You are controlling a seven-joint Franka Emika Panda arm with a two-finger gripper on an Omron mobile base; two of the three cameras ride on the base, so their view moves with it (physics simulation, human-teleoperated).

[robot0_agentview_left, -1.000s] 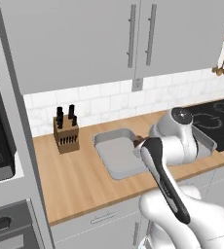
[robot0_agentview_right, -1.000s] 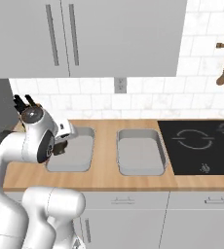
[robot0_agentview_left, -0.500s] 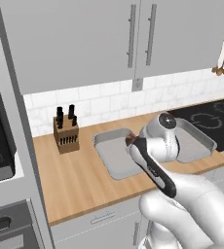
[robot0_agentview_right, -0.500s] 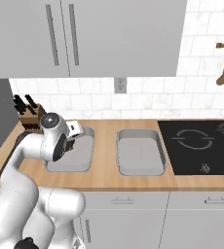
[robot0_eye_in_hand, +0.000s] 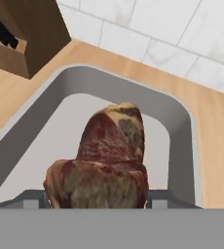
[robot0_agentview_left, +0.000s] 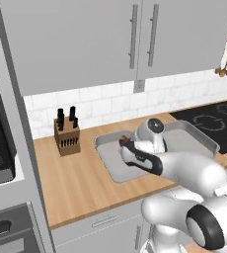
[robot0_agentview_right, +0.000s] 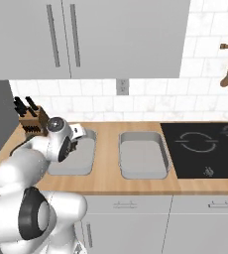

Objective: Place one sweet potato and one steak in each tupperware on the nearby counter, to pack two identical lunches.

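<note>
Hand view: a marbled red steak (robot0_eye_in_hand: 109, 160) sits low in the centre, clamped in the end effector (robot0_eye_in_hand: 98, 200), over a grey tupperware (robot0_eye_in_hand: 182, 126) on the wooden bench (robot0_eye_in_hand: 216, 131). A knife block (robot0_eye_in_hand: 21, 34) stands at upper left, just beside the tray's corner. Right base view: a second tupperware (robot0_agentview_right: 143, 158) lies centre frame, between the first tray and a black stovetop (robot0_agentview_right: 205, 149) at right.

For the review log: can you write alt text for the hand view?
A marbled red-brown steak held in the gripper hangs over the far end of a grey tupperware tray on the wood counter, with a knife block at upper left.
</note>
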